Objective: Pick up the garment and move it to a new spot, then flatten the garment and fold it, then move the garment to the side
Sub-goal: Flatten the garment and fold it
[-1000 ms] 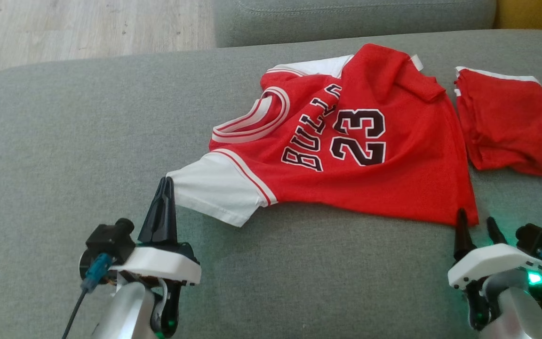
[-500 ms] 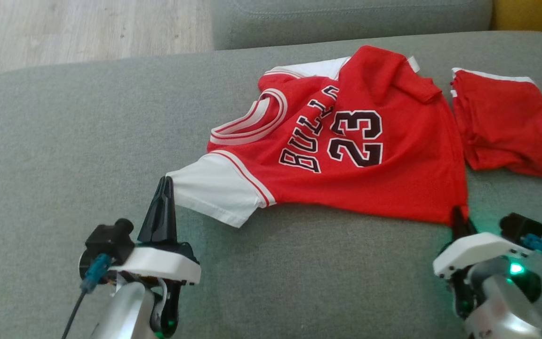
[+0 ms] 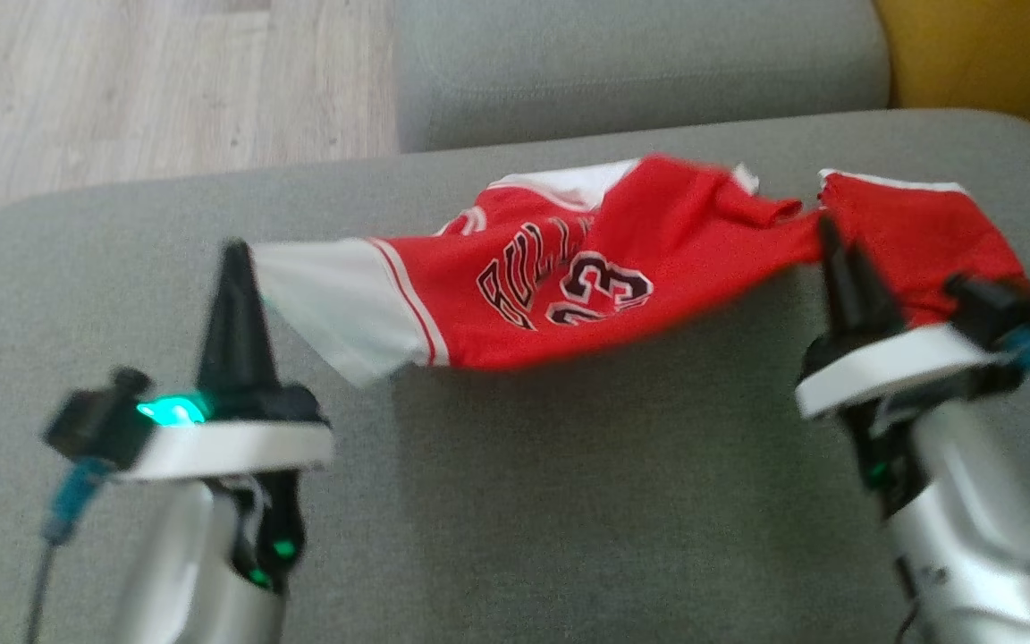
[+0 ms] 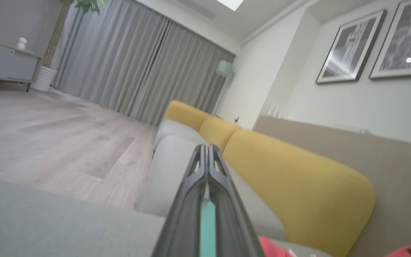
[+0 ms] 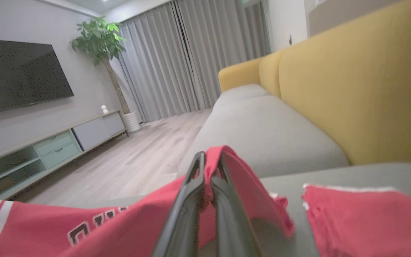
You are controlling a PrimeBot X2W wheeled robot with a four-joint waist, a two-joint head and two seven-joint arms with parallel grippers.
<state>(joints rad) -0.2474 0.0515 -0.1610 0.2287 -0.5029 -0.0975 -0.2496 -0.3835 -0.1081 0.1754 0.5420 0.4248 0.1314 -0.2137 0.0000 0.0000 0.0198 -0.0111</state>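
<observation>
While the grey sofa cushion (image 3: 569, 501) takes up most of the head view, the red jersey (image 3: 658, 259) hangs above its middle toward 12 o'clock, stretched between both arms with its belly sagging. A second red piece, the shorts (image 3: 917, 233), lies on the cushion at 2 o'clock, just behind the right arm. The left gripper (image 3: 233, 259), at 9 o'clock, is clenched on the edge of the white sleeve (image 3: 336, 304). The right gripper (image 3: 840, 250), at 3 o'clock, is pinched on the jersey's red hem corner, and cloth drapes over its fingers in the right wrist view. The jersey looks light, limp and slick, so it will likely droop and bunch; I judge the outer corners the best holds, with the cloth taut between them
</observation>
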